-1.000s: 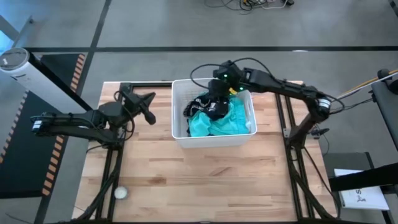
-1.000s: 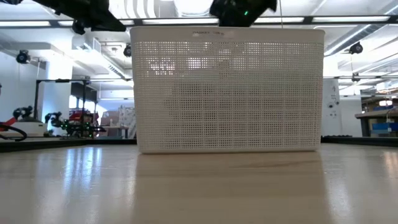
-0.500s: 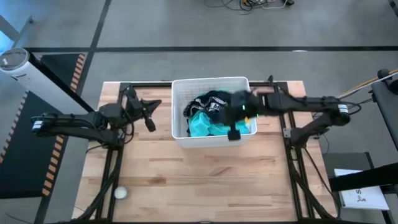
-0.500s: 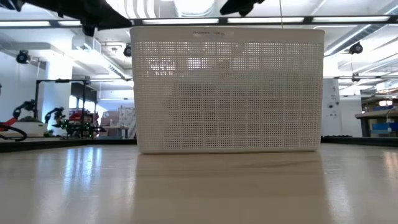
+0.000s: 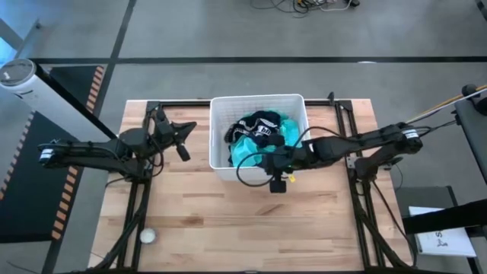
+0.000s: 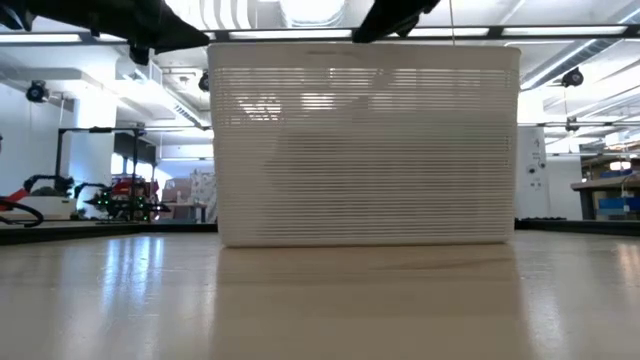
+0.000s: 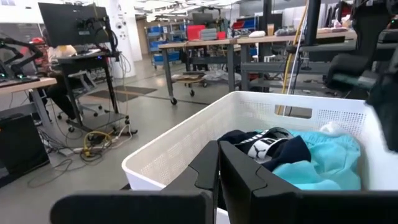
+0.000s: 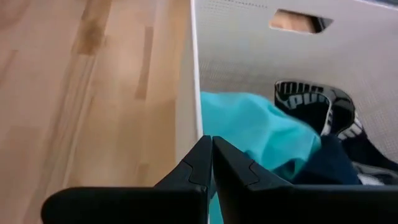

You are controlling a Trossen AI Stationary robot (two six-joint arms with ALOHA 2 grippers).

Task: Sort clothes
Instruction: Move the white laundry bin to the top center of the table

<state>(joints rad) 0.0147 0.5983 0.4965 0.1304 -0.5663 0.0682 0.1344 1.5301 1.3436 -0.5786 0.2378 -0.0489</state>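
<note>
Right gripper (image 5: 268,158) — now lower, over basket (image 5: 221,169) front rim.

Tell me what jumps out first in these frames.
The white basket at mid-table, heaped with clothes: a teal garment with black shorts lying over it. The right gripper, fingers shut and empty, sits right over the basket's near rim. The left gripper, also shut, waits beside the basket's left wall.

Two slim dark arms, black looping cables, matte black wedge fingers (angular), left pincer (image 5: 183,138), right pincer (image 5: 278,183)
</note>
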